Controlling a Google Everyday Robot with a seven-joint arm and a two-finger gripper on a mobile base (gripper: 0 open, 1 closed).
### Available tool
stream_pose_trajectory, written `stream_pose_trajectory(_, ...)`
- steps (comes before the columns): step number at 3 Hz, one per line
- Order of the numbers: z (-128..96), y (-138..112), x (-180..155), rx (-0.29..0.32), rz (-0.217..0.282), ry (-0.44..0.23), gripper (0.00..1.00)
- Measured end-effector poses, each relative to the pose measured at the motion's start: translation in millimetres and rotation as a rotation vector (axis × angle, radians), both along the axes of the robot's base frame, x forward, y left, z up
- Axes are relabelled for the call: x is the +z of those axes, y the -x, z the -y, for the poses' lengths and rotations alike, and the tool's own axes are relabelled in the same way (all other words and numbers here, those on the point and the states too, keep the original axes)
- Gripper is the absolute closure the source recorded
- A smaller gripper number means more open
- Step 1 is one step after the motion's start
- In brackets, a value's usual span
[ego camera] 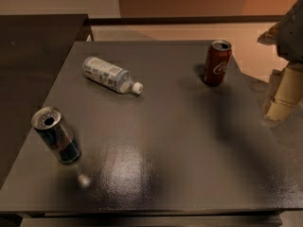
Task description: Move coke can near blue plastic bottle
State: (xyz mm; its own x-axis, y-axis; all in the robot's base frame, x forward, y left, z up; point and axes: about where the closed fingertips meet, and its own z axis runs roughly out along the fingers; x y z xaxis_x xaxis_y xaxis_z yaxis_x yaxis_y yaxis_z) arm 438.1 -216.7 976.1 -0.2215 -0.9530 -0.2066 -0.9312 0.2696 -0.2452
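Note:
The coke can (217, 63), red with white script and a silver top, stands upright near the far right corner of the dark table (165, 141). The blue plastic bottle (110, 75) lies on its side at the far left of the table, white cap pointing to the right. My gripper (283, 96) hangs at the right edge of the view, beyond the table's right edge, to the right of the coke can and apart from it. It holds nothing that I can see.
A dark blue-and-silver can (57, 135) stands upright near the table's left front edge. A second dark surface (33, 46) adjoins the table on the left. The floor and a wall lie behind.

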Motion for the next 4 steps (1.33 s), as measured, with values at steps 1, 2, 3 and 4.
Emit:
stream_pose_trajectory(1,0.0,0.0,0.0,0.000,0.000,0.000,0.00)
stream_pose_trajectory(2,1.0,-8.4,-0.8,-0.031,0.007,-0.022,0.00)
stream_pose_trajectory(3,4.8,-29.9,-6.0,-0.104,0.029,-0.075,0.00)
stream_pose_trajectory(4,9.4,-60.2,-13.1,-0.173,0.055,-0.132,0.00)
